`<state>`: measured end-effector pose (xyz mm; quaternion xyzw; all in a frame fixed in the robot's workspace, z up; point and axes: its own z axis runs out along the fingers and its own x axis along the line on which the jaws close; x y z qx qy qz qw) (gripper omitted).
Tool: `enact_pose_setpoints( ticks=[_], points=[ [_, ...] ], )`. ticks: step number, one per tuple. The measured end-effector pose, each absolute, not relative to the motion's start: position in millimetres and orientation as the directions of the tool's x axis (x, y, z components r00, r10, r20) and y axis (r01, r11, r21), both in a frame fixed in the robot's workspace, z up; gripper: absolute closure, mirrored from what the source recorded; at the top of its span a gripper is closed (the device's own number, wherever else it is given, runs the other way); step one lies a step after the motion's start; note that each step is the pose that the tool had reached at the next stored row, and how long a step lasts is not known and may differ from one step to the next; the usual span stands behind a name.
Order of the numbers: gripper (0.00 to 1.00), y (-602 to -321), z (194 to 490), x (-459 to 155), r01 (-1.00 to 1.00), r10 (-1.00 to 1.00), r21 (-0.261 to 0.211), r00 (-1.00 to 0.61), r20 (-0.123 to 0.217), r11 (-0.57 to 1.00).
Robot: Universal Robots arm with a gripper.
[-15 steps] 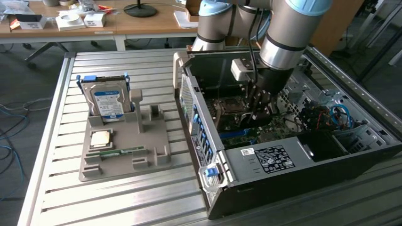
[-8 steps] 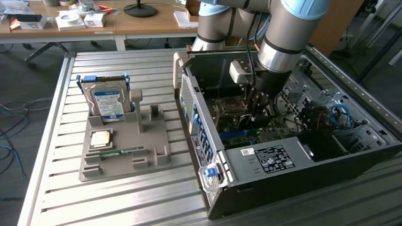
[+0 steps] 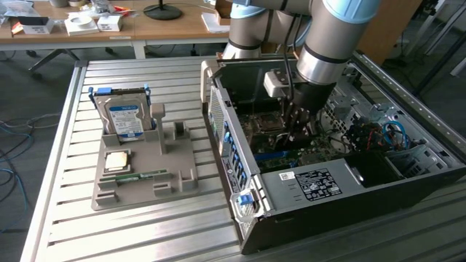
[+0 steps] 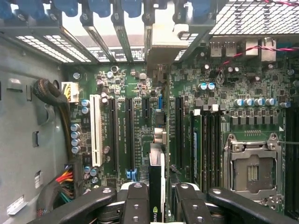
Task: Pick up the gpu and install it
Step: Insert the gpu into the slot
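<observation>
At centre-right of the exterior view, the gripper reaches down into the open computer case. Its fingers are clamped on the gpu (seen edge-on), which stands upright over the motherboard slots.

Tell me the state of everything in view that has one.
Black tower computer case: on its side, open.
Black two-finger gripper: closed on the gpu card, inside the case.
Dark flat gpu card with silver bracket: clamped edge-on in the gripper.
Silver blue-labelled hard drive: upright in grey holder.
Narrow green memory stick: upright on its long edge in holder.
</observation>
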<state>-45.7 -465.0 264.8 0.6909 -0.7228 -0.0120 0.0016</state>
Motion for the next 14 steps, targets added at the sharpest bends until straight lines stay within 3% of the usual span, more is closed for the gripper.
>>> enact_pose_setpoints(
  ticks=[14],
  points=[
    [0.74, -464.9, 257.7, -51.1, -0.999, -0.999, 0.02, -0.045, -0.012, 0.045]
  ],
)
